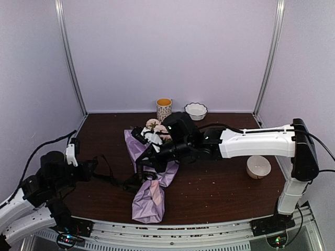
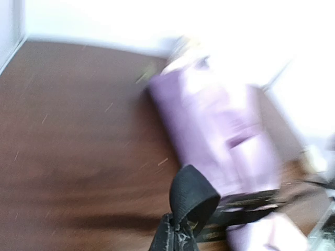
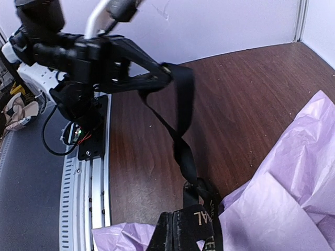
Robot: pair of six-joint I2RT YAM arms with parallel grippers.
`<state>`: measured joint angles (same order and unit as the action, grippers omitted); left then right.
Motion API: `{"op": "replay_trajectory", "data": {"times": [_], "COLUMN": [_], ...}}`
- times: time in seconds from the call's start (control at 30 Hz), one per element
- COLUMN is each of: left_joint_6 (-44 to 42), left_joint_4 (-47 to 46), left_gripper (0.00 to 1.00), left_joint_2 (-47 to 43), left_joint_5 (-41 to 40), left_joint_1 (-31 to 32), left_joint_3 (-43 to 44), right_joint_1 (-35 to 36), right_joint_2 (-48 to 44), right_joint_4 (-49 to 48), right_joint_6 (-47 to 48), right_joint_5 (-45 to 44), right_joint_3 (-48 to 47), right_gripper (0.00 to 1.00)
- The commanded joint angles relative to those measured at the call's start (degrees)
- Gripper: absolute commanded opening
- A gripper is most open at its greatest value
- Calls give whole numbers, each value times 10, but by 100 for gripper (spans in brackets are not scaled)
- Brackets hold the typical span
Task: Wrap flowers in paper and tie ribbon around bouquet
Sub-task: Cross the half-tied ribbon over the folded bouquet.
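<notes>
Right wrist | ribbon (image 3: 180, 130) spans both | left gripper (image 3: 166, 70) pinches it | right gripper (image 3: 180, 235) clamps it

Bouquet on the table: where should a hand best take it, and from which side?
Probably at the narrow middle of the bouquet, from above, closing across it. It lies flat, the paper seems gathered there, and the right arm hangs over the flower end.

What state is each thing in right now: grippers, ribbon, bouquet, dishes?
left gripper: shut on the long narrow black ribbon.
right gripper: shut on the same ribbon.
ribbon: strung between them, twisted, no knot visible.
bouquet in crumpled lilac paper: lying flat, wrapped, flower heads out at far end.
patterned cup, yellow inside: upright.
white scalloped bowl: upright.
plain pale bowl: upright.
</notes>
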<state>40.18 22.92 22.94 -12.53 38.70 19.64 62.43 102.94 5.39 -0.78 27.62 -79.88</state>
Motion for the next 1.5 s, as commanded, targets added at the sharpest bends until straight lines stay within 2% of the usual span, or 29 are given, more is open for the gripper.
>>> {"op": "replay_trajectory", "data": {"times": [0.0,0.1,0.17,0.33,0.47,0.6,0.73,0.83,0.97,1.07,1.2,1.33,1.4,1.47], "left_joint_6": [-70,-90,-110,-225,-335,-394,-440,-461,-465,-461,-461,-477,-486,-488], "left_joint_4": [-17,-41,-69,-146,-186,-220,-216,-187,-163,-160,-148,-104,-98,-101], "left_gripper": [0,0,0,0,0,0,0,0,2,20,54,87,97,98], "left_joint_2": [-96,-83,-43,131,310,441,552,627,695,706,706,699,691,681], "left_joint_5": [59,104,102,-17,-18,74,109,122,97,43,-35,-30,-16,-18], "left_joint_1": [19,40,79,286,386,410,412,412,412,412,412,412,412,412], "left_joint_3": [25,47,61,138,229,306,387,463,529,546,560,563,554,540], "right_joint_1": [-23,-35,-41,-50,-60,-65,-66,-67,-67,-66,-67,-66,-66,-66], "right_joint_2": [30,45,50,51,48,48,48,46,44,41,43,44,46,49], "right_joint_4": [-7,-15,-14,2,16,32,50,55,60,63,62,60,60,62], "right_joint_6": [-45,-73,-80,-75,-71,-60,-50,-46,-45,-44,-44,-47,-49,-51], "right_joint_5": [-14,-4,-4,-20,-14,-5,3,6,9,11,20,23,23,23], "right_joint_3": [-41,-55,-62,-75,-83,-94,-102,-101,-99,-98,-101,-101,-102,-103], "right_gripper": [0,0,0,0,0,0,0,0,0,0,0,0,0,0]}}
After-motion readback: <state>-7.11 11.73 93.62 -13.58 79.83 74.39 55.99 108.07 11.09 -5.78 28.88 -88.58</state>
